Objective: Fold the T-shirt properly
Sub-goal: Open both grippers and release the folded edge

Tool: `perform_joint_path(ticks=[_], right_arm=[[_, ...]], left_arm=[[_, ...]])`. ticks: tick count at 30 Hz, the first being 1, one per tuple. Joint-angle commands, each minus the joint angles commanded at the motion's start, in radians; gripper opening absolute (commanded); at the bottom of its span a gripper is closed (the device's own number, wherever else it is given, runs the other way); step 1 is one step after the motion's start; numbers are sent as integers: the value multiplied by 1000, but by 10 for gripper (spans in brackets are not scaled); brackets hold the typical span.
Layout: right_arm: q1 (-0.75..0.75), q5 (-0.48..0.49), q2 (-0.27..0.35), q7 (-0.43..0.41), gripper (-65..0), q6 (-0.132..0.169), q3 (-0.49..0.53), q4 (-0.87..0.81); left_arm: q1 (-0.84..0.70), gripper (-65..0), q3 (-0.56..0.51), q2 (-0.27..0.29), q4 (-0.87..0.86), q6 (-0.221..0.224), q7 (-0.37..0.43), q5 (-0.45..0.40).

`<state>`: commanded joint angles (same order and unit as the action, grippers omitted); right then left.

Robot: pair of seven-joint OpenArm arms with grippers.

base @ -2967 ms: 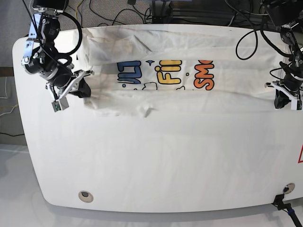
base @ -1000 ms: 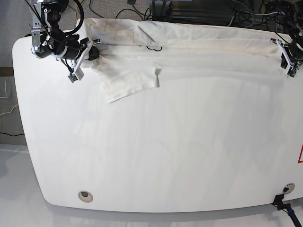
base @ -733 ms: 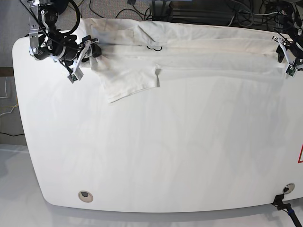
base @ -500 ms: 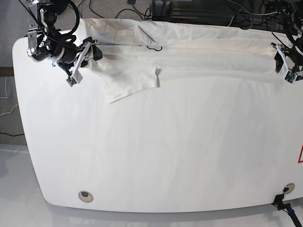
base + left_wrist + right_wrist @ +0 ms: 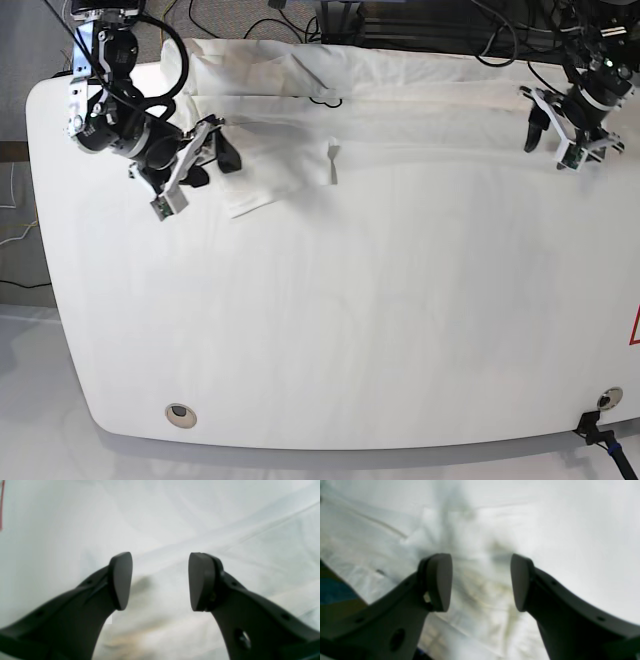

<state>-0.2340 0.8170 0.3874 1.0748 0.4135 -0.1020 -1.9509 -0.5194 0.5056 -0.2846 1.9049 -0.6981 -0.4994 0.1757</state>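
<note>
Base view: the T-shirt [image 5: 400, 100] lies folded in a long band along the worktop's [image 5: 330, 330] far edge, cables [image 5: 250, 20] behind it. Both the left hand [image 5: 556, 128] and right hand [image 5: 205, 160] hang over the cloth, spread wide and empty.

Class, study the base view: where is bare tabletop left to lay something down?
The near half of the table lies bare, below the T-shirt. The far edge is crowded: shirt, right tool, left tool.

White tabletop [image 5: 330, 330], black cables [image 5: 250, 20] behind.
</note>
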Motion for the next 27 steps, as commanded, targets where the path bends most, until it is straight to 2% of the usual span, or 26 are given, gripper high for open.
perform_joint_path(ticks=[1,2,4,6,8,9,13,16,23,27], right_arm=[[-18,32,-11,0,-298,25,2,0],[-31,61,-21,0,-323,48,-2,0],[-46,84,-34,-2,-406,87,0,0],[-60,78,-34,-2,-510,104,5,5],[-66,78,-34,-2,-617,106,6,20],[-68,78,-34,-2,-650,104,8,35],[-69,9,-28,-2,-650,110,8,115],[-92,-81,-34,-2,-650,135,8,123],[-101,-181,-35,-9,-650,176,9,232],[-101,-189,-29,-86,-650,184,9,288]], left_arm=[[-8,-329,2,12,5,0,2,0],[-11,-371,5,21,5,0,3,0],[-11,-513,5,21,5,0,5,0],[-11,-638,5,23,3,0,5,0],[-9,-650,0,23,-6,0,3,-3],[-9,-650,-2,23,-15,0,3,-3],[-8,-650,-48,23,-66,0,3,-5],[-8,-650,-63,23,-133,0,5,-5],[6,-650,-64,23,-250,0,6,-5],[31,-650,-64,23,-290,0,6,-5]])
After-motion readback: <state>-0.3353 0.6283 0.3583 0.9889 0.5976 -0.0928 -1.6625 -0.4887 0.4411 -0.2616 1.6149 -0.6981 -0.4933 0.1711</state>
